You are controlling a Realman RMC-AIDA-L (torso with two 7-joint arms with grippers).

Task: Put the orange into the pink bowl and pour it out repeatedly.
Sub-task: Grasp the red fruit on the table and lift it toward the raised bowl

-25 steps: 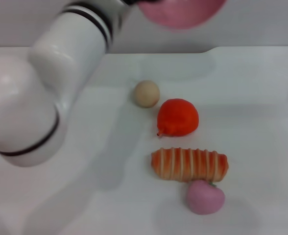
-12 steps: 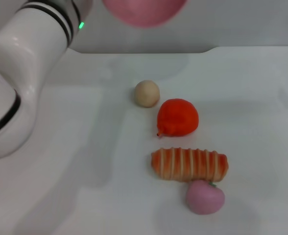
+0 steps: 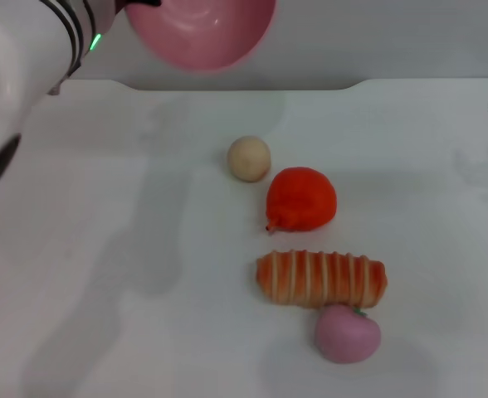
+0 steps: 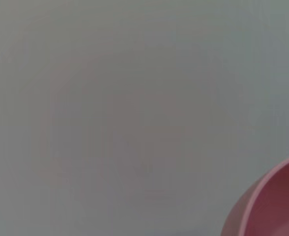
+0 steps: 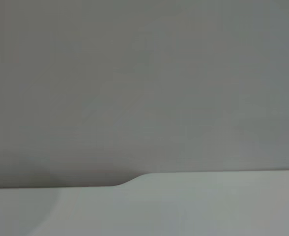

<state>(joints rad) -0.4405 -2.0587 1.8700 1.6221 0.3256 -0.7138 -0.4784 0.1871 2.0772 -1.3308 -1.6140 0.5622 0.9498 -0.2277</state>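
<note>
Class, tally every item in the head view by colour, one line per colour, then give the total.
Pink: 2, bowl and peach
Red-orange: 1, orange
Beige: 1, ball
Striped orange and cream: 1, bread
Total: 5

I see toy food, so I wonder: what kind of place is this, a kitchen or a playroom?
Probably a robot test bench, not a kitchen: a bare white table against a plain grey wall, toy foods like the orange and striped bread, and a robot arm holding up a pink bowl.
</note>
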